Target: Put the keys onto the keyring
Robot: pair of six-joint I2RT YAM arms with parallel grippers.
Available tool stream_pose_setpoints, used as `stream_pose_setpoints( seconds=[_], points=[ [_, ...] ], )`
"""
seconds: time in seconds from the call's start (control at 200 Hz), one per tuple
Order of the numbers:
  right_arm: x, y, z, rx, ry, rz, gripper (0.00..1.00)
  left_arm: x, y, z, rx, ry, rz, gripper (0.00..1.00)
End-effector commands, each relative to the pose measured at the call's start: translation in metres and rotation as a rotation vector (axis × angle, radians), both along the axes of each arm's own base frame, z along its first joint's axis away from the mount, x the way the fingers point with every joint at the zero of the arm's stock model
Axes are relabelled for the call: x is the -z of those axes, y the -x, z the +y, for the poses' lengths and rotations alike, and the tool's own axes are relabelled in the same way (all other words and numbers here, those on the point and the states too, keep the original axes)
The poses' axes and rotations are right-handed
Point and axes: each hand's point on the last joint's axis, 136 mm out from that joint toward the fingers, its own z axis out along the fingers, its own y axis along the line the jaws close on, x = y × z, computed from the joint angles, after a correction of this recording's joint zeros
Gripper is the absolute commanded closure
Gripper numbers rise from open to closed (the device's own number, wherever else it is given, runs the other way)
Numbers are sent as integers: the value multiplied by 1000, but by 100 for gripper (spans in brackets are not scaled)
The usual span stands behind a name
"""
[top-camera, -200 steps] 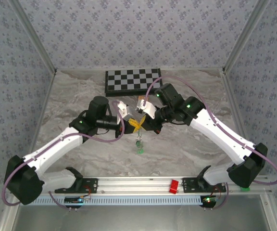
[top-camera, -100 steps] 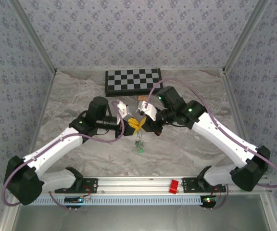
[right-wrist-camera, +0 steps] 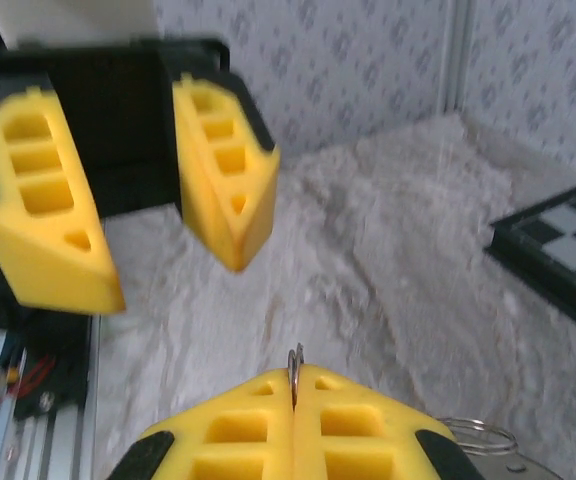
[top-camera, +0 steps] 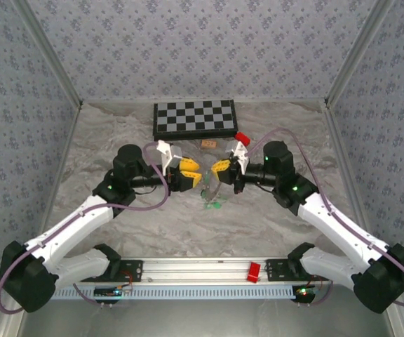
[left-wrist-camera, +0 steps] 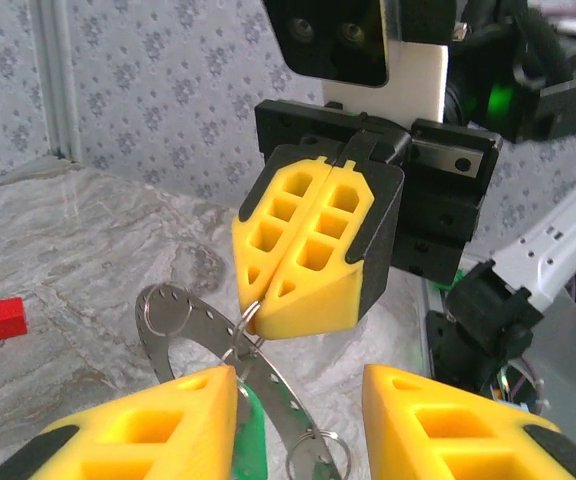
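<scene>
keyring [left-wrist-camera: 268, 385] hangs above grey marbled table [top-camera: 97, 133], floral-papered walls [top-camera: 188, 49] around.

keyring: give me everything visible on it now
The keyring is a thin silvery metal band with a row of small holes, curved, carrying small wire rings. One wire loop is pinched in the shut yellow fingers of the right gripper, and the band hangs below them. A green key shows behind it. The left gripper is open, apart from it.
</scene>
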Motion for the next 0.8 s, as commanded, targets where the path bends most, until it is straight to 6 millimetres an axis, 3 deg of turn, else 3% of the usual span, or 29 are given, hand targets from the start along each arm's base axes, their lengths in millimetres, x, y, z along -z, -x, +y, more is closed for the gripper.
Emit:
stream_pose_setpoints(
  seconds=[0.0,0.23,0.46,0.795],
  points=[
    [-54,1,2,-25,-211,-146,100,-16,-13,1,-54,61,8,63],
    [-73,-2,-3,-59,-317,-169,100,-23,-26,6,-103,94,30,63],
    [-77,3,-5,-113,-355,-144,100,-23,-38,3,-128,107,53,63],
    [-71,4,2,-157,-340,-104,100,-40,-25,-3,-37,160,40,63]
  ],
)
